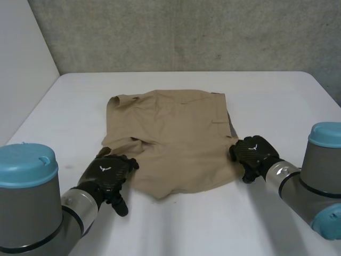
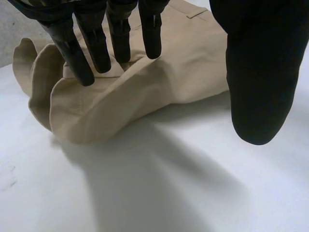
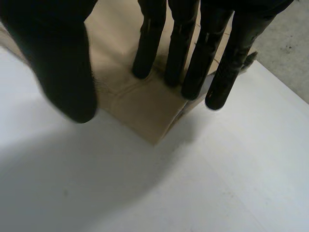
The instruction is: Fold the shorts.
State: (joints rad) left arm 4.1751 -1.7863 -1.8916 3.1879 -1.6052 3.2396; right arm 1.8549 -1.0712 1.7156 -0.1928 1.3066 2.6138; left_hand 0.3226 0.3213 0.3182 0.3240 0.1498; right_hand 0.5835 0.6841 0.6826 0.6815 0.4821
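Note:
Tan shorts lie folded and flat in the middle of the white table. My left hand is at their near left corner. In the left wrist view its straight fingers touch down on the rumpled edge of the shorts, with the thumb held apart above bare table. My right hand is at the right edge, near the front corner. In the right wrist view its straight fingers rest on the shorts by a corner, thumb spread off to the side. Both hands are open.
A grey wall runs behind the table's far edge. A white panel stands along the table's left side. Bare tabletop surrounds the shorts on all sides.

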